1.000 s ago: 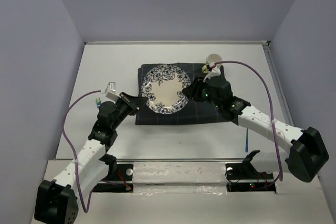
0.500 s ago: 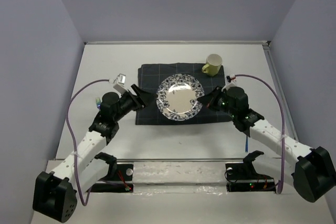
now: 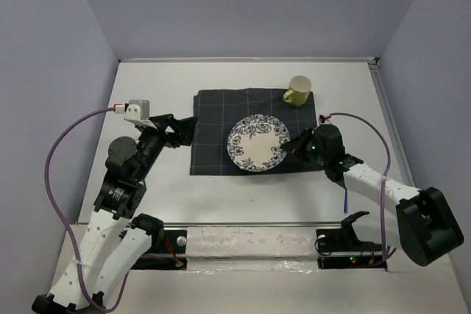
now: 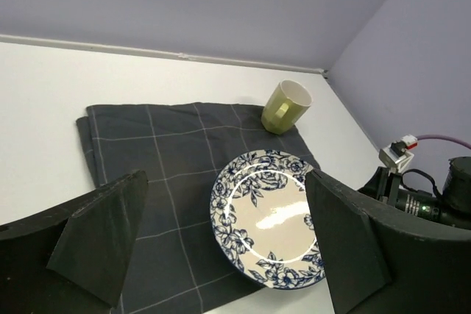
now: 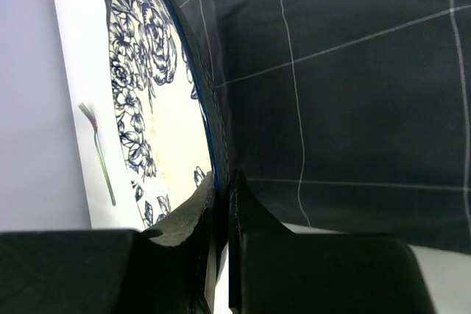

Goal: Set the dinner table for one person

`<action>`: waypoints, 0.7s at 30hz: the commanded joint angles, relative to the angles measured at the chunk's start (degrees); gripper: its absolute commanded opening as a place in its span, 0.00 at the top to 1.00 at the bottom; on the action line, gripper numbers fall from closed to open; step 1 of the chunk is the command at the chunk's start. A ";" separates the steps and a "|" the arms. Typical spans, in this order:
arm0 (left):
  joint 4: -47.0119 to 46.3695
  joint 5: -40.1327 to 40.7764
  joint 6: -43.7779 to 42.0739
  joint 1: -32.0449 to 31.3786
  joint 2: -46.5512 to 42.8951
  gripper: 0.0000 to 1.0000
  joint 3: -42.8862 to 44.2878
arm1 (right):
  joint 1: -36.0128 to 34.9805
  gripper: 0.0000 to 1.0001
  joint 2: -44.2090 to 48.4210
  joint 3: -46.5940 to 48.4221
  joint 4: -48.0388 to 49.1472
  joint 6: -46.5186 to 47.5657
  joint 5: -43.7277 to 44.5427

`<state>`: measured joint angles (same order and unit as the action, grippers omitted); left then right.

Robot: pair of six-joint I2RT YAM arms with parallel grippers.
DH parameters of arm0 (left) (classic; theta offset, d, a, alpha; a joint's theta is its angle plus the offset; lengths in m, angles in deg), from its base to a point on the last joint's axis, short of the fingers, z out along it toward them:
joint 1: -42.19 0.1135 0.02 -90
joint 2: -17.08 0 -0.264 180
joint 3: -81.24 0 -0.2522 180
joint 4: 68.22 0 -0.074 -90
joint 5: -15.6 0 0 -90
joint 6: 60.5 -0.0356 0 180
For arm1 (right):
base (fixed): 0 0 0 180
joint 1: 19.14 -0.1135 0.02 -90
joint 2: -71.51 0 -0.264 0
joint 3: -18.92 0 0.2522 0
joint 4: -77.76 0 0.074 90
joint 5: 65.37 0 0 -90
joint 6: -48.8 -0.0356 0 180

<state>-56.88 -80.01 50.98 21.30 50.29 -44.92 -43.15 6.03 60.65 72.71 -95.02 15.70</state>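
A blue-flowered plate lies over the front right part of a dark checked cloth on the white dinner table. Its near rim reaches past the cloth's front edge. My right gripper is shut on the plate's right rim; in the right wrist view the gripper pinches the plate edge-on above the cloth. My left gripper hangs wide open left of the cloth, holding nothing. From the left wrist, the left gripper frames the plate well ahead of its fingers.
A yellow-green mug stands at the cloth's far right corner, also seen as the mug in the left wrist view. A thin blue utensil lies by the right arm. A thin green stick lies on the table beyond the plate.
The left gripper let go of the plate, opened wide and drew back to the left. The right gripper closed on the rim and pulled the plate right and nearer.
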 commanded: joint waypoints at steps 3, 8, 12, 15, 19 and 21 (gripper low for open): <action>1.27 2.53 -5.48 0.67 -0.16 0.01 -1.05 | -0.07 1.00 -5.97 5.16 20.20 -5.59 -2.41; 1.18 1.65 -5.21 1.11 -1.04 0.01 -1.31 | -0.07 1.00 -11.25 9.03 22.49 -5.68 -2.06; 1.10 1.56 -5.04 1.37 -2.01 0.01 -1.58 | -0.07 1.00 -15.20 10.44 23.81 -5.94 -1.27; 1.01 1.30 -4.95 1.46 -1.92 0.01 -1.67 | -0.07 1.00 -16.96 10.79 25.21 -6.47 -0.92; 0.92 0.69 -4.86 1.55 -1.48 0.01 -1.58 | -0.07 1.00 -19.95 11.14 26.44 -6.65 -0.39; 0.92 0.60 -4.78 1.72 -1.48 0.01 -1.67 | -0.07 1.00 -21.35 11.58 27.06 -6.73 -0.65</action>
<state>-53.97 -78.68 47.33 22.44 49.07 -46.10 -43.15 -14.69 67.90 87.20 -98.82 15.92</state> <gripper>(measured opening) 0.989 0.107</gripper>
